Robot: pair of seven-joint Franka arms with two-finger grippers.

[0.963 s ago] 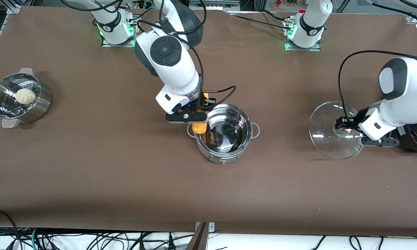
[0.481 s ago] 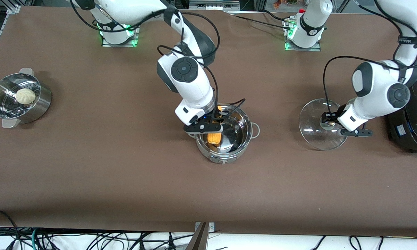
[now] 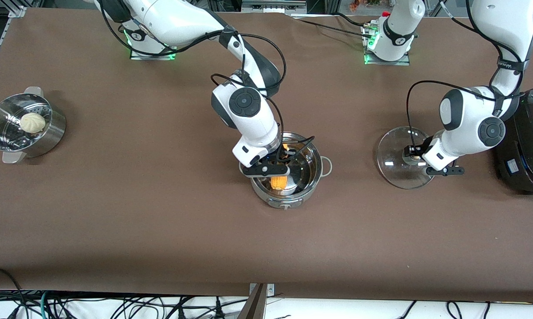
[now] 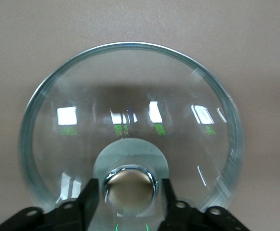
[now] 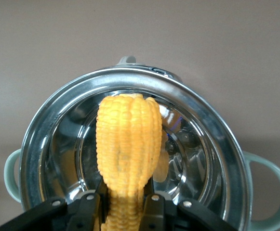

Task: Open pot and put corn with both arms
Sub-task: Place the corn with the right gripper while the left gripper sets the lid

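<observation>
Yellow-orange corn (image 5: 126,154) is clamped in your right end effector (image 3: 279,167) inside the open steel pot (image 3: 313,175) at mid-tabletop (image 3: 160,221), its upper half hidden under the wrist in the front view. Since a second ago it has moved from the pot's rim into the bowl, and the glass lid (image 4: 82,120) now lies flat toward the left arm's end. Your left end effector (image 4: 129,204) straddles the knob (image 4: 129,185), fingers (image 4: 87,202) slightly parted; the pot's front panel mark is unreadable.
</observation>
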